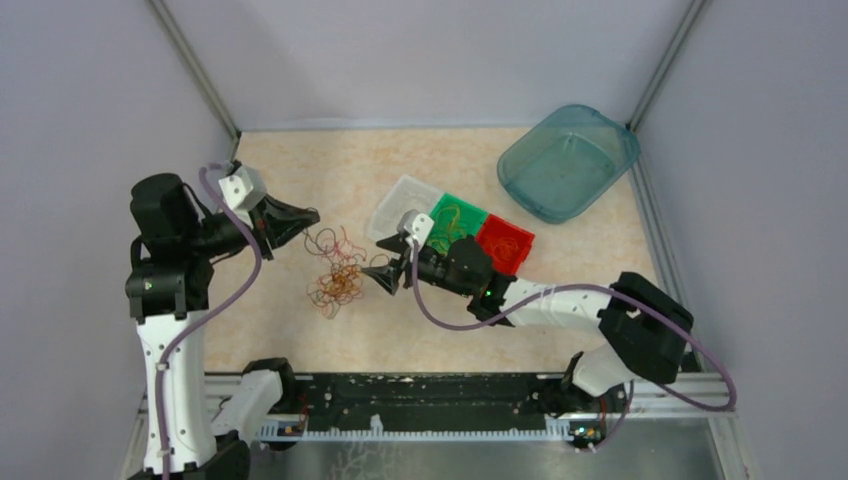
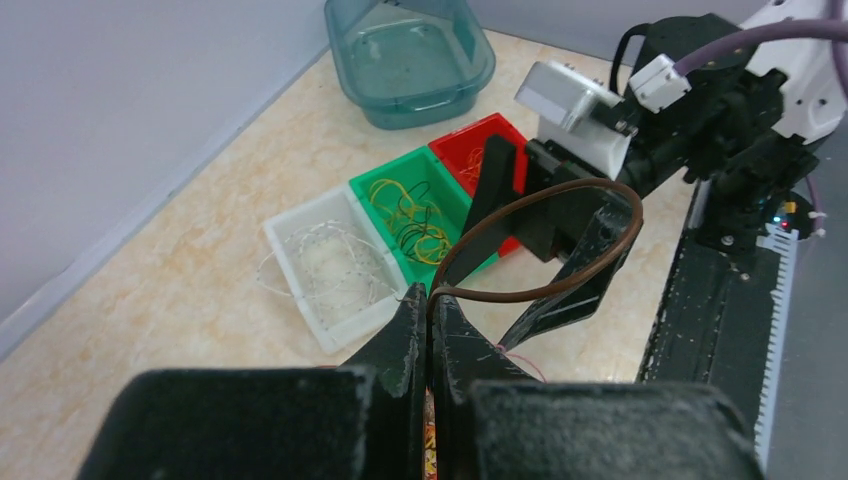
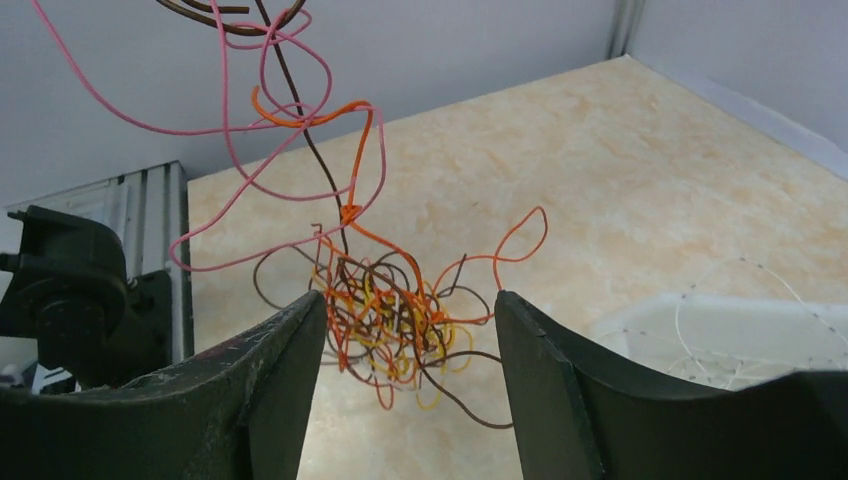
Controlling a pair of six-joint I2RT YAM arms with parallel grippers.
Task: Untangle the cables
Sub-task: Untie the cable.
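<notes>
While the left gripper (image 2: 428, 300) is pressed shut on one end of a brown cable (image 2: 590, 182), whose loop arches out beyond the fingertips, the right gripper (image 3: 408, 305) stands with its jaws apart. In its own wrist view they frame the tangle of cables (image 1: 336, 278) on either side and grasp nothing. The tangle lies over the beige table (image 1: 300, 170) between the two grippers, near the middle of the workspace. Judged from this layout, the task is partly done. A white tray (image 1: 405, 183), a green tray (image 1: 470, 208) and a red tray (image 1: 520, 237), set side by side just behind the right gripper, already hold separated loops. A teal tub (image 1: 568, 160) stands well apart at the far right corner. Much of the work appears to remain, since the clump is dense. It consists of thin orange, brown and yellow strands wound closely together. A long pink strand (image 3: 230, 130), an orange strand (image 3: 320, 110) and a brown one rise out of it towards the left gripper, and small loops project from its edges.
</notes>
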